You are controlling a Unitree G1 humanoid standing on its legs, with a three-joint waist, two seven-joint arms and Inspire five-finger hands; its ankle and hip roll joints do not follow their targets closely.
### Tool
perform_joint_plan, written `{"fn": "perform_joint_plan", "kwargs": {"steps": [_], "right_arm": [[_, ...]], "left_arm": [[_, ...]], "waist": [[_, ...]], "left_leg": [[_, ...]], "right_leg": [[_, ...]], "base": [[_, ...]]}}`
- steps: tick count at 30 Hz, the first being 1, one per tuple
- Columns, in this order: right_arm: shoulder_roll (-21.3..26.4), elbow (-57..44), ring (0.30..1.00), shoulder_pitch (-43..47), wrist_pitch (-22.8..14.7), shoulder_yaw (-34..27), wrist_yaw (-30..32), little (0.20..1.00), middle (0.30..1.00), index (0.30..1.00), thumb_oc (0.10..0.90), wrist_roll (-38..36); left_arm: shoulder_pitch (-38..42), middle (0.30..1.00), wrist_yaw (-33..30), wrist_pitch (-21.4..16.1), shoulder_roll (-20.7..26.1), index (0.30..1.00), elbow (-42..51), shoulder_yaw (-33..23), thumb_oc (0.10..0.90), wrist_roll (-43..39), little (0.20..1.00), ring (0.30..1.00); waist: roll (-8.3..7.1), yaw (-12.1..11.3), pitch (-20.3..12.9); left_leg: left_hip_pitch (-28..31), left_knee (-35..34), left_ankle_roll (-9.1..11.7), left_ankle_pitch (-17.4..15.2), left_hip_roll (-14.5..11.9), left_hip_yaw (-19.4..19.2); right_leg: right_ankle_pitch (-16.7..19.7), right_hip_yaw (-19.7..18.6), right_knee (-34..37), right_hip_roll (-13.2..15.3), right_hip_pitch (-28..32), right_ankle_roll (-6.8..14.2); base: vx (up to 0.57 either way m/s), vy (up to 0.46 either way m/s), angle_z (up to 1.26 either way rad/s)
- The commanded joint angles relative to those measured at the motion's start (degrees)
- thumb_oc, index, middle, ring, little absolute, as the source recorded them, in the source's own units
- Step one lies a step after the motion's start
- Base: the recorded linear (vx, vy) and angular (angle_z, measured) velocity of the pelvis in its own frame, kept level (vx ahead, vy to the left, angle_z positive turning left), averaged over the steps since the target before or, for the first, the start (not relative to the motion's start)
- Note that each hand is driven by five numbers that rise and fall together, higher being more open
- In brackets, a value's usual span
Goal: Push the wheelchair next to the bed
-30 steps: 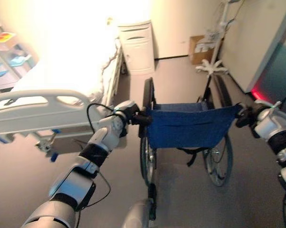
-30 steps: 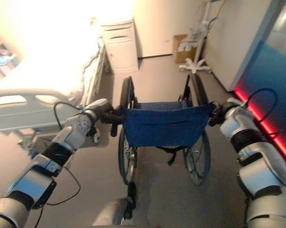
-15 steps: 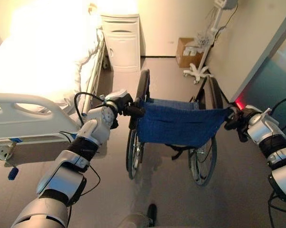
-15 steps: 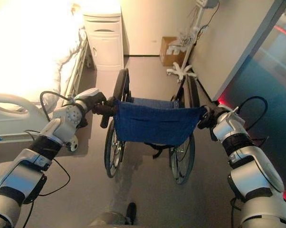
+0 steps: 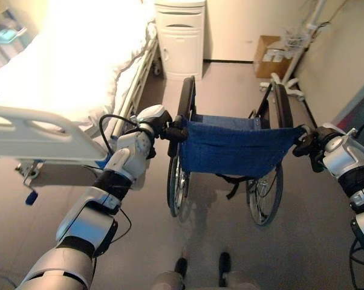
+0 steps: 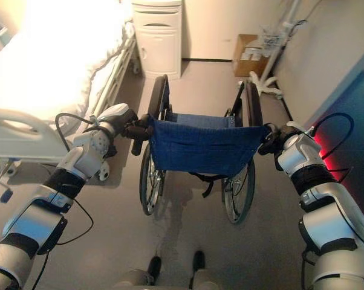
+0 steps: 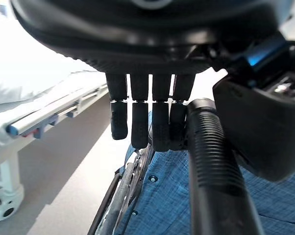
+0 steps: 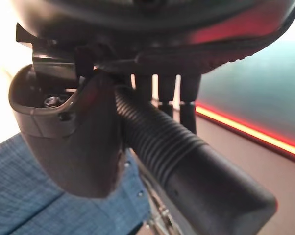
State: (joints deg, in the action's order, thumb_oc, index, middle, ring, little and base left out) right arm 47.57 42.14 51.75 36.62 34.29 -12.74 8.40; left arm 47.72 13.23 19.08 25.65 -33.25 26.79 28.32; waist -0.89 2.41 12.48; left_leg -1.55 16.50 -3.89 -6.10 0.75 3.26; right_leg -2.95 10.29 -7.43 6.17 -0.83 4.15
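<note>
1. A wheelchair (image 5: 233, 151) with a blue fabric back stands at the centre of the frame, on a grey floor (image 5: 146, 217). It is seen from behind.
2. A bed (image 5: 73, 72) with white bedding fills the upper left of the frame. The wheelchair is just beside the bed's lower corner, with a strip of floor between them.
3. The left robot hand (image 5: 158, 121) is left of centre, its fingers (image 7: 142, 125) curled around the left push handle (image 7: 213, 171).
4. The right robot hand (image 5: 318, 142) is at the right edge, wrapped around the ribbed right push handle (image 8: 186, 156).
5. A white bedside cabinet (image 5: 181, 36) stands at the top centre, ahead of the wheelchair. A cardboard box (image 5: 268, 55) and a wheeled stand (image 5: 294, 72) sit at the upper right.
6. Risk: an uneven push from the two arms would likely swing the chair, so its left wheel (image 5: 176, 181) could strike the bed frame.
7. Risk: a straight push too far would probably drive it into the cabinet.
8. Risk: a handle might slip free if either hold loosens.
9. The box carries a label, too small to read. No other writing is legible.
</note>
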Motion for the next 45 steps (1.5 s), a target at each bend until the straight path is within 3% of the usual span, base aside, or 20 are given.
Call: {"fn": "perform_joint_plan", "kwargs": {"steps": [1,7,11,14,15,16,17,19,20,21,25,27,28,29,31,32,35,37,41,45], "right_arm": [[-8.75,-9.71,0.300,3.74,-12.54,3.64,-5.15,0.300,0.300,0.300,0.400,-4.77],[-9.05,-9.71,0.300,3.76,-14.60,3.36,-4.25,0.300,0.300,0.300,0.400,-3.91],[-8.67,-11.05,0.300,2.95,-14.97,3.77,-4.59,0.300,0.300,0.300,0.400,-4.50],[-8.44,-10.92,0.300,1.21,-16.05,3.90,-4.25,0.300,0.300,0.300,0.400,-4.52],[-8.21,-10.64,0.300,-0.11,-16.95,4.08,-3.52,0.300,0.300,0.300,0.400,-4.88],[-8.17,-10.55,0.300,-0.33,-17.12,4.06,-3.43,0.300,0.300,0.300,0.400,-4.95],[-8.31,-10.31,0.300,-0.78,-16.91,4.00,-2.90,0.300,0.300,0.300,0.400,-5.12],[-9.40,-8.51,0.300,-1.16,-16.94,3.83,-2.11,0.300,0.300,0.300,0.400,-5.05],[-11.10,-6.89,0.300,-0.72,-17.16,3.78,-1.53,0.300,0.300,0.300,0.400,-4.26],[-11.36,-6.63,0.300,-0.55,-17.21,3.82,-1.45,0.300,0.300,0.300,0.400,-4.20],[-13.47,-6.80,0.300,0.21,-16.15,3.50,-2.11,0.300,0.300,0.300,0.400,-3.13],[-13.28,-6.82,0.300,0.24,-16.72,3.47,-2.55,0.300,0.300,0.300,0.400,-2.74],[-12.20,-7.17,0.300,0.51,-18.43,3.63,-3.82,0.300,0.300,0.300,0.400,-1.84],[-12.14,-7.19,0.300,0.41,-18.83,3.93,-4.09,0.300,0.300,0.300,0.400,-2.04],[-12.91,-6.75,0.300,-0.19,-19.26,3.77,-4.31,0.300,0.300,0.300,0.400,-1.82],[-13.12,-6.49,0.300,-0.90,-19.86,3.49,-5.17,0.300,0.300,0.300,0.400,-1.25],[-13.49,-6.16,0.300,-1.27,-21.34,3.81,-4.58,0.300,0.300,0.300,0.400,-3.30],[-14.27,-6.00,0.300,-0.72,-21.22,3.84,-3.94,0.300,0.300,0.300,0.400,-3.58],[-15.55,-4.03,0.300,-0.43,-21.71,3.29,-3.63,0.300,0.300,0.300,0.400,-2.53],[-17.17,-0.06,0.300,-0.73,-24.14,2.74,-2.88,0.300,0.300,0.300,0.400,-1.77]], "left_arm": [[-9.59,0.300,-0.56,1.56,3.31,0.300,-8.34,7.90,0.400,0.91,0.300,0.300],[-6.65,0.300,-2.57,3.47,2.28,0.300,-11.12,7.35,0.400,-0.81,0.300,0.300],[-6.73,0.300,-2.25,3.35,2.85,0.300,-10.53,7.30,0.400,-1.57,0.300,0.300],[-7.74,0.300,-1.77,2.98,2.74,0.300,-9.91,7.50,0.400,-1.03,0.300,0.300],[-8.72,0.300,-2.09,2.74,2.32,0.300,-10.07,7.54,0.400,-1.06,0.300,0.300],[-8.86,0.300,-2.13,2.74,2.29,0.300,-10.08,7.54,0.400,-1.12,0.300,0.300],[-9.13,0.300,-2.20,2.31,2.03,0.300,-10.21,7.54,0.400,-0.88,0.300,0.300],[-9.47,0.300,-2.47,1.25,1.55,0.300,-10.51,7.69,0.400,-0.48,0.300,0.300],[-9.62,0.300,-2.56,0.93,1.86,0.300,-10.01,7.50,0.400,-0.27,0.300,0.300],[-9.69,0.300,-2.53,0.96,1.97,0.300,-9.82,7.45,0.400,-0.17,0.300,0.300],[-10.58,0.300,-0.93,2.45,3.26,0.300,-7.27,6.78,0.400,0.51,0.300,0.300],[-11.01,0.300,-0.71,2.53,3.45,0.300,-7.01,6.47,0.400,0.70,0.300,0.300],[-12.03,0.300,-0.46,3.01,4.20,0.300,-6.28,5.46,0.400,0.40,0.300,0.300],[-12.34,0.300,-0.22,3.56,4.30,0.300,-6.32,5.06,0.400,-0.13,0.300,0.300],[-12.32,0.300,0.00,3.76,4.12,0.300,-7.48,4.92,0.400,-0.66,0.300,0.300],[-12.48,0.300,0.26,2.95,4.57,0.300,-8.23,4.97,0.400,-1.04,0.300,0.300],[-12.27,0.300,1.49,2.66,6.20,0.300,-8.26,5.01,0.400,-0.11,0.300,0.300],[-11.77,0.300,0.35,2.79,6.33,0.300,-8.96,5.24,0.400,-0.40,0.300,0.300],[-11.67,0.300,-1.59,2.83,5.29,0.300,-9.95,5.73,0.400,-1.56,0.300,0.300],[-12.71,0.300,-3.96,2.97,2.68,0.300,-11.07,6.21,0.400,-0.62,0.300,0.300]], "waist": [[-3.11,-3.46,2.79],[-2.25,-2.03,2.86],[-1.90,-1.10,1.56],[-2.25,-0.35,0.59],[-3.17,-0.59,0.32],[-3.29,-0.69,0.32],[-4.19,-1.57,0.93],[-4.74,-3.85,2.92],[-3.64,-5.97,4.73],[-3.41,-6.44,5.32],[0.59,-10.99,6.50],[0.56,-11.54,6.27],[0.86,-11.94,4.91],[0.84,-11.91,4.00],[0.34,-12.20,2.76],[-0.53,-12.92,1.70],[-2.20,-14.43,0.54],[-2.68,-14.88,0.27],[-2.85,-14.98,-0.05],[-3.75,-15.56,-0.57]], "left_leg": [[6.12,-0.25,5.64,-1.08,-2.57,0.90],[9.52,-7.08,7.75,0.72,-4.50,0.65],[10.52,-5.75,8.44,4.19,-5.57,1.45],[10.17,1.65,9.62,12.24,-7.22,0.14],[7.63,8.47,9.46,15.81,-7.03,-0.91],[6.80,9.62,9.37,15.96,-6.86,-0.92],[1.95,15.50,8.79,16.00,-5.18,-1.58],[-7.34,19.90,7.54,14.82,-2.59,-2.50],[-11.46,14.70,7.23,15.29,-0.90,-3.03],[-11.39,13.75,7.31,15.29,-0.93,-3.26],[-14.54,-11.13,8.85,24.08,-3.63,-5.25],[-14.21,-14.02,8.78,24.06,-3.74,-5.82],[-12.86,-15.90,8.28,22.32,-4.38,-8.25],[-11.99,-14.86,7.36,19.87,-3.73,-9.19],[-12.62,-10.83,6.36,17.94,-2.22,-8.72],[-12.55,-8.66,5.32,14.75,-0.89,-8.14],[-9.40,-9.83,3.52,11.72,0.82,-7.29],[-9.28,-10.76,2.99,11.58,1.64,-6.94],[-9.28,-11.78,2.14,11.56,3.15,-5.58],[-9.20,-12.49,1.19,11.15,4.24,-5.02]], "right_leg": [[7.75,-4.15,-2.32,3.31,-6.65,3.57],[6.21,-1.14,-1.43,2.13,-5.18,2.80],[4.25,-0.74,-2.14,0.40,-4.83,0.88],[4.01,0.59,-0.83,-0.78,-3.42,-1.02],[3.59,1.15,-0.04,-1.21,-1.49,-2.37],[3.50,1.19,0.05,-1.28,-1.17,-2.56],[3.12,1.05,0.42,-1.21,0.72,-3.22],[2.43,-0.14,0.83,-1.96,4.53,-3.65],[1.42,-1.34,1.16,-3.89,7.55,-3.31],[1.11,-1.68,1.24,-4.26,8.36,-3.25],[-1.98,-2.87,1.62,-8.43,14.54,-2.69],[-2.72,-2.83,1.36,-8.07,15.29,-2.35],[-4.30,-1.68,0.56,-7.39,15.87,-1.66],[-5.15,-1.66,-0.32,-7.00,15.88,-1.38],[-5.88,-2.20,-0.69,-6.64,16.85,-1.19],[-5.49,-1.78,-1.13,-5.49,17.37,-0.57],[-1.49,0.46,-3.36,-1.48,17.12,3.27],[0.03,0.94,-3.49,-0.14,16.78,4.37],[2.66,0.80,-5.20,1.00,15.21,4.82],[7.79,0.15,-8.95,1.97,14.20,5.65]], "base": [[0.18,-0.111,0.52],[0.26,-0.151,0.39],[0.26,-0.161,0.29],[0.26,-0.215,0.35],[0.28,-0.235,0.53],[0.31,-0.261,0.59],[0.27,-0.210,0.30],[0.43,-0.218,-0.18],[0.43,-0.103,-0.34],[0.47,-0.042,-0.44],[0.57,0.106,-0.60],[0.42,0.201,-0.62],[0.53,0.322,-0.68],[0.51,0.315,-0.54],[0.42,0.203,-0.12],[0.52,0.214,0.00],[0.46,0.183,-0.05],[0.25,0.159,-0.10],[0.24,0.211,0.15],[0.23,0.177,0.09]]}}
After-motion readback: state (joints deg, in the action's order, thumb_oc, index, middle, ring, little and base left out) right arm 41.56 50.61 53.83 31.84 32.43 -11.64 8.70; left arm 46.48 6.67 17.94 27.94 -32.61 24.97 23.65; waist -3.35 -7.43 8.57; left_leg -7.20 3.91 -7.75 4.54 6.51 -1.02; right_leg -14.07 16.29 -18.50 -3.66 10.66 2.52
